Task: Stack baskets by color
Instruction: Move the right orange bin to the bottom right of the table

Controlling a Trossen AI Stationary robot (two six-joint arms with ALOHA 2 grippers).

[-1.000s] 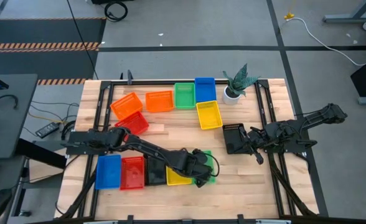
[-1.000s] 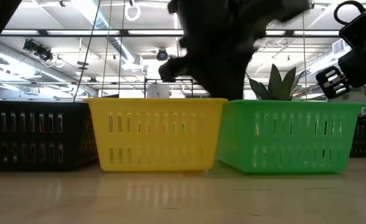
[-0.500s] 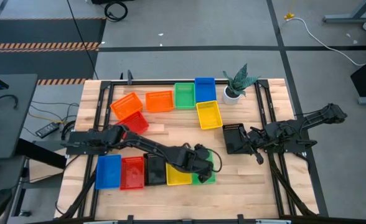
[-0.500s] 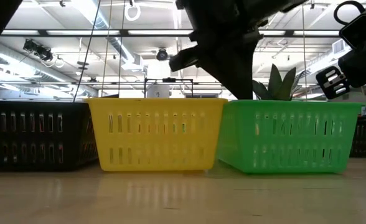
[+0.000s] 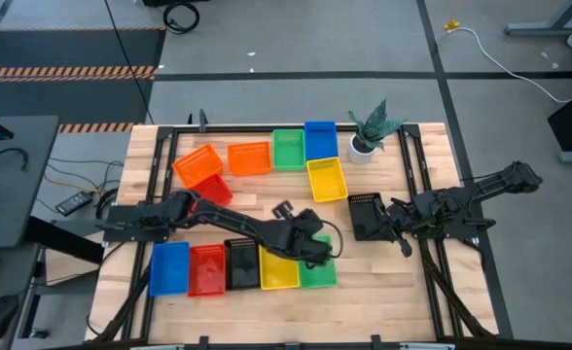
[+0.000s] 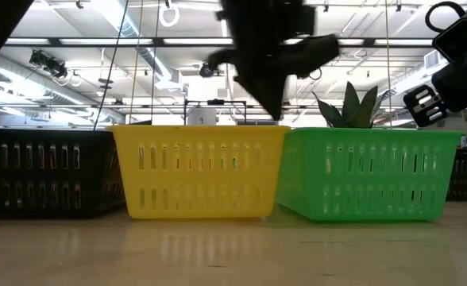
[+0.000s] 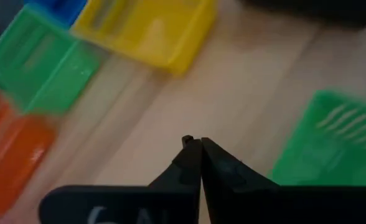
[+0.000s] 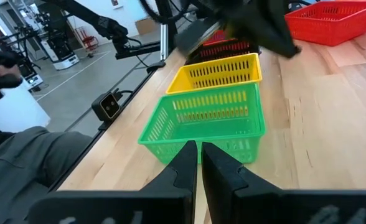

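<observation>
Left gripper (image 5: pixel 284 208), pinched shut and empty, moves over bare table behind the green plastic mesh basket (image 5: pixel 317 268); placement looks done. Next: fetch another basket. Right gripper (image 5: pixel 395 231) waits beyond it, fingers narrow.

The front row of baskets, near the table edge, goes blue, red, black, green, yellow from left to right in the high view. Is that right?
Not quite: the last two are swapped. The high view shows the row as blue basket, red basket, black basket, then yellow basket, with the green basket at the right end. The rest is right.
</observation>
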